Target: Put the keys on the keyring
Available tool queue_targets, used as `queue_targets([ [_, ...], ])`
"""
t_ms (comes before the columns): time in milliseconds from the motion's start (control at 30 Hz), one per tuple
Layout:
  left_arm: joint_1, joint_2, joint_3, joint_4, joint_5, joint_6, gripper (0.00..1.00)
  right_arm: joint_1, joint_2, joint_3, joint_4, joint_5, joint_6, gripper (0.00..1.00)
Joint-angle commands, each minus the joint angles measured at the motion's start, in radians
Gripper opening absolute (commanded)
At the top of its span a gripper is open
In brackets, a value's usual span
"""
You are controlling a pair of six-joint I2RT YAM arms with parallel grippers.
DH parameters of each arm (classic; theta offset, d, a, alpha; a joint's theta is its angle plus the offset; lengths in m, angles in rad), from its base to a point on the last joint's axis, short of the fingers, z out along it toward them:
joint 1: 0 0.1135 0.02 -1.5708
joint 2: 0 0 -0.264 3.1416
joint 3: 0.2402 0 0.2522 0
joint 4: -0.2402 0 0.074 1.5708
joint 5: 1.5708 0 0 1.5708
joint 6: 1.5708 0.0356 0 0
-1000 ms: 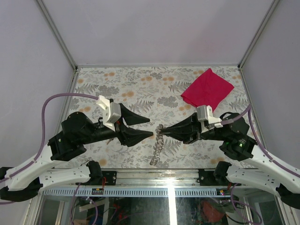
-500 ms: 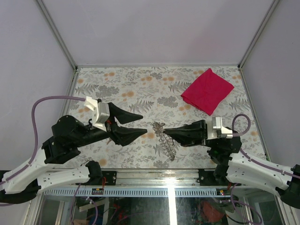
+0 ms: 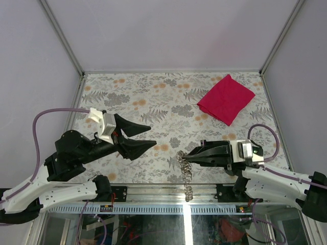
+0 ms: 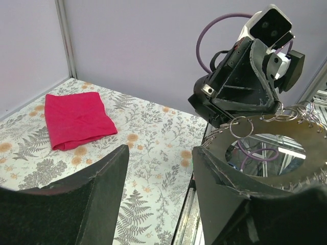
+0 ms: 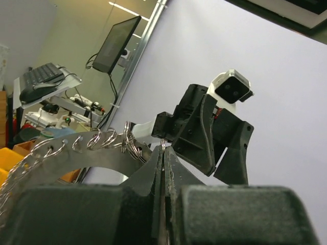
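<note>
Top: my right gripper [image 3: 183, 159] has swung back to the near edge, clamped on a flat plate edged with small rings, which dangles below its tips. My left gripper [image 3: 152, 136] has backed off leftward, jaws apart and empty. The gap between them has widened.

Left wrist: nothing between my fingers [image 4: 102, 176]. The plate hangs under the right gripper opposite.

Right wrist: the jaws pinch a ring [image 5: 162, 148] at their tips.

No keys in any view. I judge threading not started; the retreat suggests a reset.
</note>
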Motion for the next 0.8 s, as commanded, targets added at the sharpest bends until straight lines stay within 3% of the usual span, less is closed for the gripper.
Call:
queue_targets([
  [0, -0.006, -0.021, -0.015, 0.062, 0.001, -0.017, 0.54, 0.005, 0.015, 0.064, 0.167, -0.030, 0.004, 0.00],
  [400, -0.005, 0.018, -0.009, 0.224, 0.133, 0.009, 0.55, 0.005, -0.052, 0.103, -0.236, 0.251, 0.006, 0.00],
  [767, -0.004, 0.109, 0.006, 0.289, 0.183, 0.015, 0.55, 0.004, -0.070, 0.125, -0.300, 0.258, 0.003, 0.00],
])
